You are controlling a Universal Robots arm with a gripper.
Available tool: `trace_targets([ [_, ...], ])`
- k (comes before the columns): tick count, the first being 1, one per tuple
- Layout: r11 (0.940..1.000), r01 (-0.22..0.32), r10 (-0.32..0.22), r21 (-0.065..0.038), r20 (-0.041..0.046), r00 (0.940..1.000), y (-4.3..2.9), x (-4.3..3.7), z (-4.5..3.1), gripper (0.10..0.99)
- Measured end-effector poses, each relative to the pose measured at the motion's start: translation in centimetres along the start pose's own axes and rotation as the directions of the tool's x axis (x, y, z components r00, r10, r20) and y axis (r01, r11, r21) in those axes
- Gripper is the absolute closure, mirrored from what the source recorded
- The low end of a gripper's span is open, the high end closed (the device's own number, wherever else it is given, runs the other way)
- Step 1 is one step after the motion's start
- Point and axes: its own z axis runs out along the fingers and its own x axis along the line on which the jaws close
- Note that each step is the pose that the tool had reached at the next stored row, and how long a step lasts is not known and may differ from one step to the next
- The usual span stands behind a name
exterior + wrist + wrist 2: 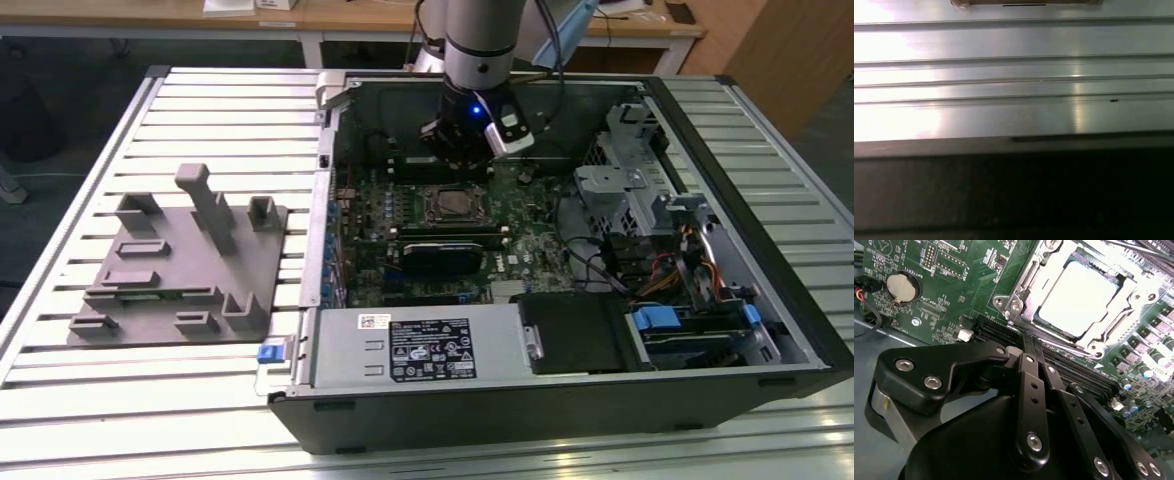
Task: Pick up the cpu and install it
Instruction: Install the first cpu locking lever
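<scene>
Cpu seated in socket, tool nearby

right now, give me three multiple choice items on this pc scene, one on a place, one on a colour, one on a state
1. Where is the cpu?
A. on the grey tray
B. in the socket on the motherboard
C. on the power supply

2. What colour is the motherboard?
A. green
B. red
C. white

3. What state is the case in?
A. closed and upright
B. lying open, insides showing
C. wrapped in foil

Answers:
1. B, the second wrist view shows its pale silver top inside the metal socket frame.
2. A, the board is green in the exterior view and the second wrist view.
3. B, the exterior view looks straight into it, with the gripper over the board.
</scene>
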Motion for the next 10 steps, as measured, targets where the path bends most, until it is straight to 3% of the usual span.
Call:
trace_targets([
  [6,0.9998,0.0,0.0,0.02,0.0012,1.0,-0.03,0.01,0.3,0.98],
  [10,0.9997,0.001,-0.001,0.026,0.001,1.0,-0.04,0.02,0.5,0.98],
])
